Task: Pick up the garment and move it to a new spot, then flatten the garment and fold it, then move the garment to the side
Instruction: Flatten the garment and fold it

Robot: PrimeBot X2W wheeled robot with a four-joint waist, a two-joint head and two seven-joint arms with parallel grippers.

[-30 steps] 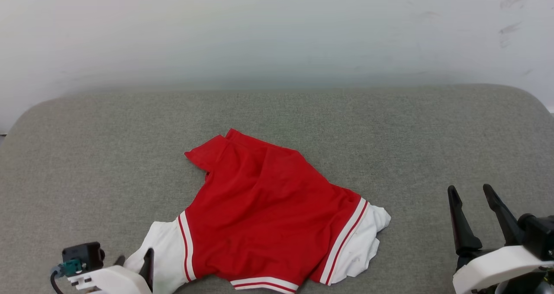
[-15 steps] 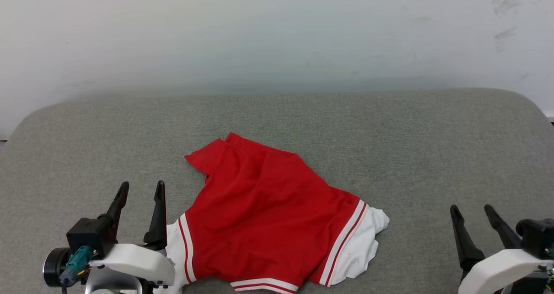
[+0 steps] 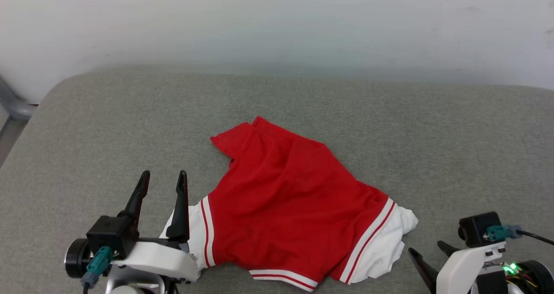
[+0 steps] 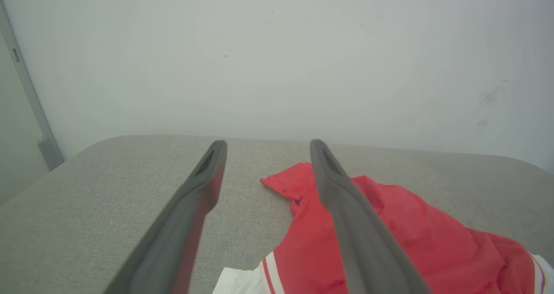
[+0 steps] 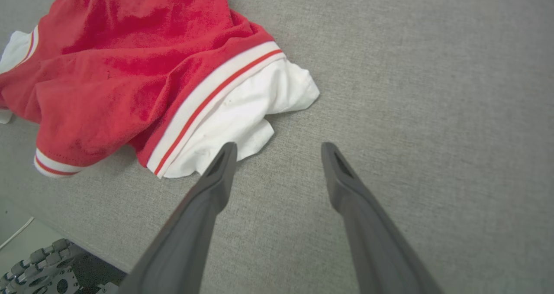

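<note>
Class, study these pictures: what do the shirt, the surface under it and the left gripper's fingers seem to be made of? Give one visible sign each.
Garment: soft, thin fabric, likely knit, matte; it drapes and wrinkles. Cushion: grey woven upholstery, seemingly padded; coarse weave shows, edges rounded. Left gripper: fingers dark, smooth, matte, probably moulded plastic, though rubber coating cannot be excluded.

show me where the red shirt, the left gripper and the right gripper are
red shirt [image 3: 290, 198]: head view, middle of the red body
left gripper [image 3: 164, 175]: head view, midway between its open jaws
right gripper [image 5: 279, 147]: right wrist view, midway between its open jaws
</note>
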